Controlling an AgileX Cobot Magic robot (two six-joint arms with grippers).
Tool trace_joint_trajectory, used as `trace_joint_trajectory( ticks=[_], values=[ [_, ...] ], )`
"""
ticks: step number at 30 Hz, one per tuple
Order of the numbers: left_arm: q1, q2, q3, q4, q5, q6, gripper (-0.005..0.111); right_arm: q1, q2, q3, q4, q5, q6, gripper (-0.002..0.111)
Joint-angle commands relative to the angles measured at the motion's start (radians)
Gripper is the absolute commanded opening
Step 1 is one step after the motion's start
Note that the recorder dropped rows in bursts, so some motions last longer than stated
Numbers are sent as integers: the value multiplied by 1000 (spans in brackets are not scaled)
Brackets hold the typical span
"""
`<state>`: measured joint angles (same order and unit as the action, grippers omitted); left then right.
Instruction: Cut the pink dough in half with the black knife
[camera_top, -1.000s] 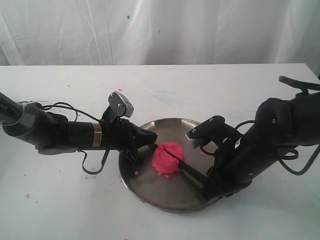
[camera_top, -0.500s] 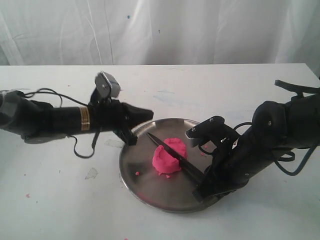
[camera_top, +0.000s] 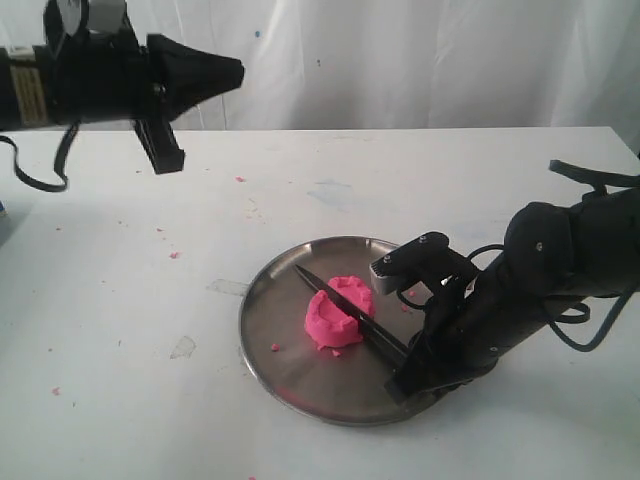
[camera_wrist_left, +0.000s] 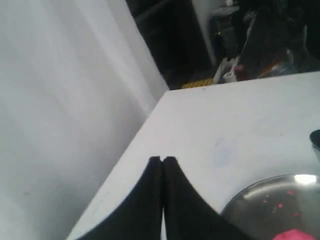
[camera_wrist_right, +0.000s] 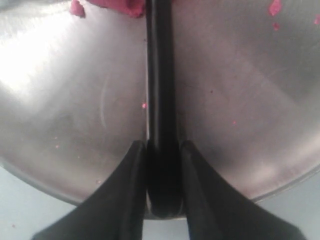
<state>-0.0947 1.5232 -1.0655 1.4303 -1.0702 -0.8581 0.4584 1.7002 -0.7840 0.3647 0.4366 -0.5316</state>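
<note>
Pink dough (camera_top: 338, 315) (half hidden), black knife (camera_top: 345, 312) across it

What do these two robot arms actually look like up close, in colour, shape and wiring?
Both arms are matte black with rounded, bulky joints and loose black cables looping alongside. The left gripper tapers to a pointed snout, with a yellowish label band behind it. The right gripper has two slim, curved black fingers. A small grey camera block sits on the right wrist.

Both arms matte black, loose black cables. Left arm (camera_top: 70, 80): yellow label band, grey wrist camera block. Right arm (camera_top: 540, 270): bulky rounded joints, tapered black fingers (camera_wrist_right: 127, 190).
</note>
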Motion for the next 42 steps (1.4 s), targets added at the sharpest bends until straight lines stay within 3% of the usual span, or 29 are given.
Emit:
trace_joint_trajectory(
  ticks=[1,3,6,8,11,15,18,20,22,25,27,28,35,37,39,40,42],
  values=[
    [5,-200,7,172,261,-197,0,-1,3,6,-2,9,4,0],
    [5,-279,7,287,393,-422,0,-1,3,6,-2,9,4,0],
    [13,-371,31,314,476,-720,0,-1,3,6,-2,11,4,0],
    [14,-427,67,314,496,-760,0,-1,3,6,-2,11,4,0],
    [14,-542,189,314,576,-694,0,-1,3,6,-2,11,4,0],
    [14,-679,417,314,1036,-608,0,-1,3,6,-2,11,4,0],
    [14,-721,637,291,1477,-372,0,-1,3,6,0,13,4,0],
    [14,-719,752,141,1679,-170,0,-1,3,6,0,13,4,0],
    [14,-742,837,178,1620,-75,0,-1,3,6,2,13,4,0],
    [14,-786,843,203,1211,-76,0,-1,3,6,2,23,4,0],
    [14,-790,843,208,998,-76,0,-1,3,3,2,27,4,0],
    [14,-790,845,221,967,-76,0,-1,3,2,2,32,4,0],
    [12,-790,845,233,1094,-97,0,-1,3,-58,6,156,4,0],
    [12,-800,840,127,1246,-219,0,-1,3,-65,34,169,-1,0],
    [12,-837,806,-46,1441,-200,0,-1,3,-66,50,186,-42,0],
    [12,-849,784,-162,1556,-85,0,-1,3,-69,50,190,-51,0],
    [12,-849,771,-300,1626,120,0,-1,3,-71,50,190,-51,0]
  ],
)
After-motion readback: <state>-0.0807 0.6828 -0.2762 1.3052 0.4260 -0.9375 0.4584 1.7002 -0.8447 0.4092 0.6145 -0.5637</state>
